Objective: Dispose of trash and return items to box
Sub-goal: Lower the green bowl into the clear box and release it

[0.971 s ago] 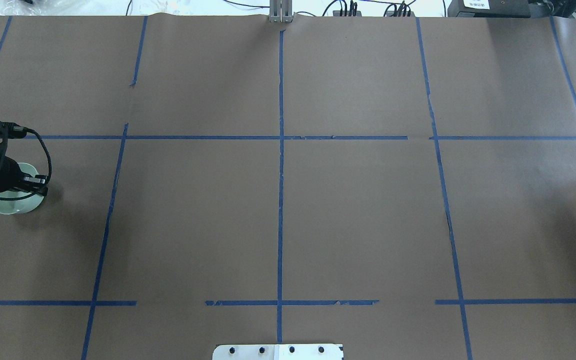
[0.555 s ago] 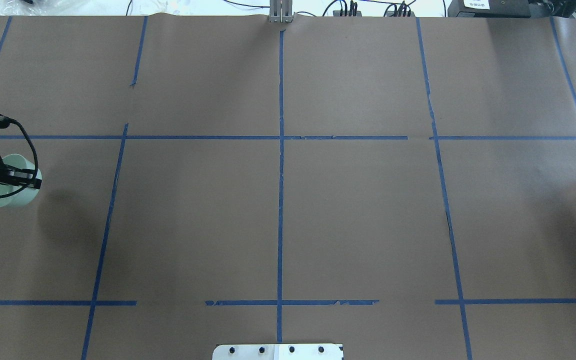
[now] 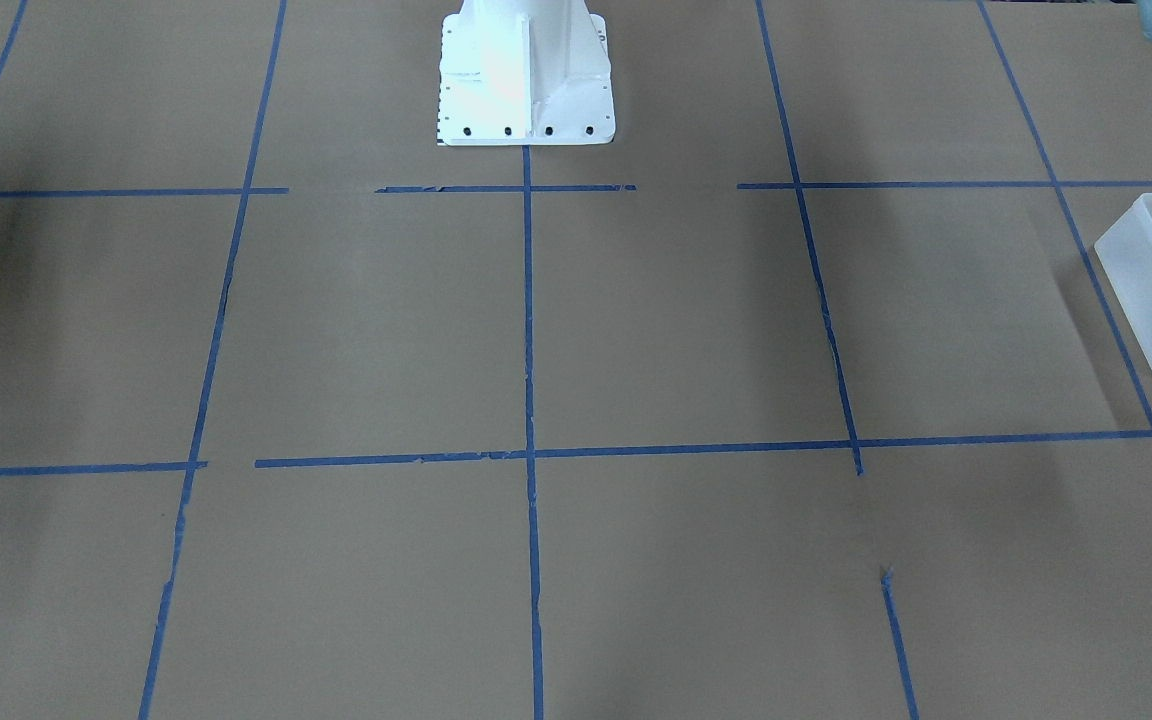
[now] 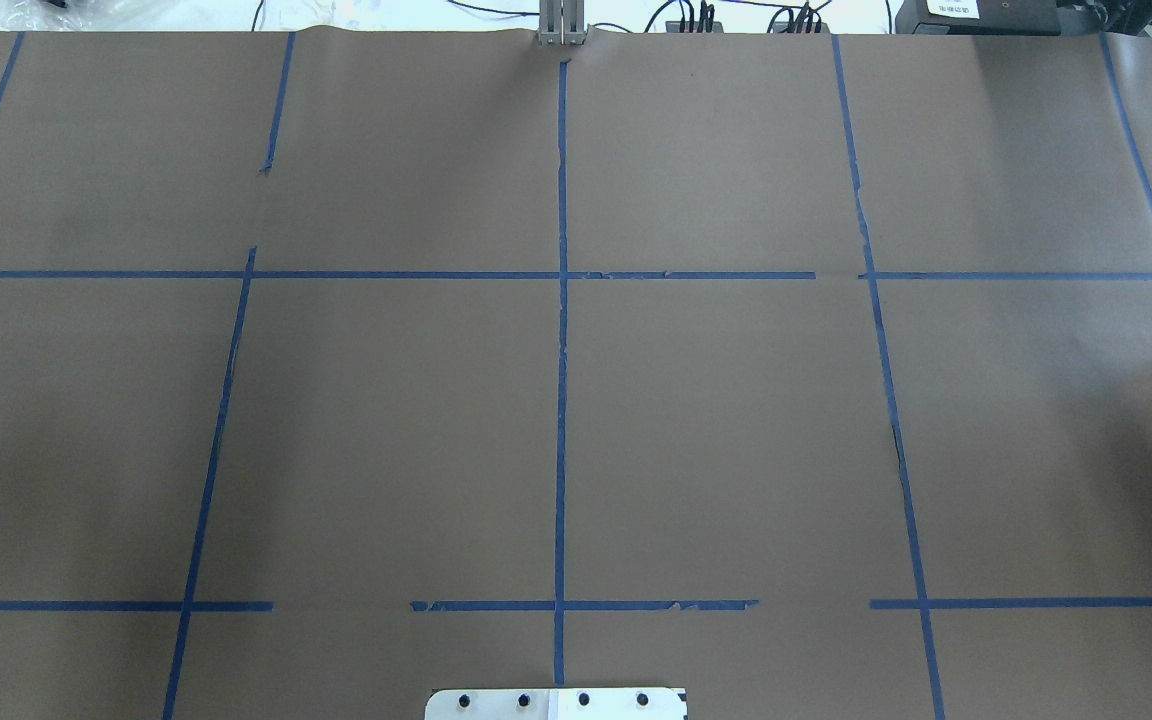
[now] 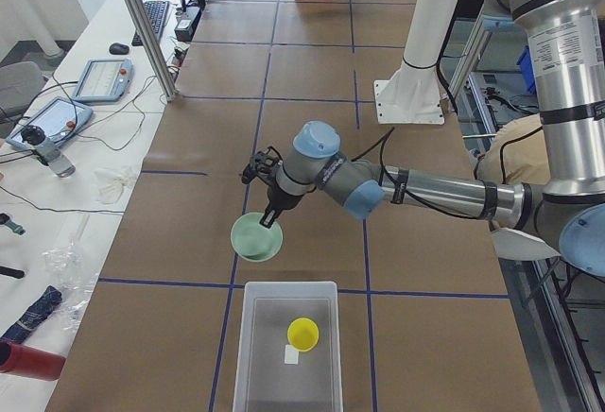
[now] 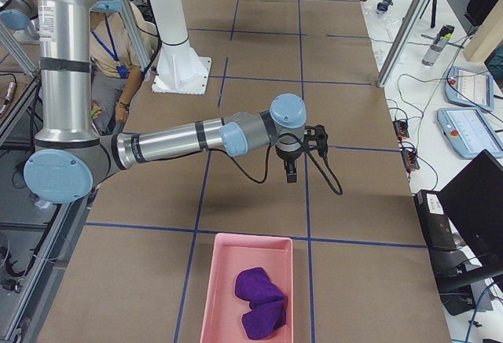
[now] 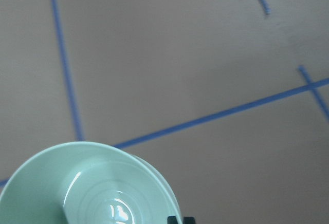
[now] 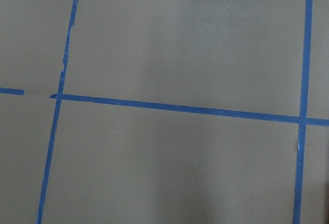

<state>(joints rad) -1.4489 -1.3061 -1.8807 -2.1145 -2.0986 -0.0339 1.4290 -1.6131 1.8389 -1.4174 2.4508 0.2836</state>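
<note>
My left gripper [image 5: 273, 222] holds a pale green bowl [image 5: 257, 238] by its rim, tilted and above the table, just short of the clear plastic box [image 5: 289, 286]. The box holds a yellow round item [image 5: 303, 334]. In the left wrist view the bowl [image 7: 87, 188] fills the lower left, with a finger tip [image 7: 175, 220] at its edge. The box [image 3: 1136, 290] also shows at the right edge of the front-facing view. My right gripper [image 6: 289, 175] hangs above bare table, nothing seen in it; I cannot tell whether it is open or shut.
A pink tray [image 6: 250, 238] with a purple cloth [image 6: 259, 297] sits at the table's right end. The brown table carries a blue tape grid. The white robot base [image 3: 524, 80] stands at the near middle edge. Tablets and cables lie off the far side.
My left arm has carried the green bowl to the left and out of the overhead view.
</note>
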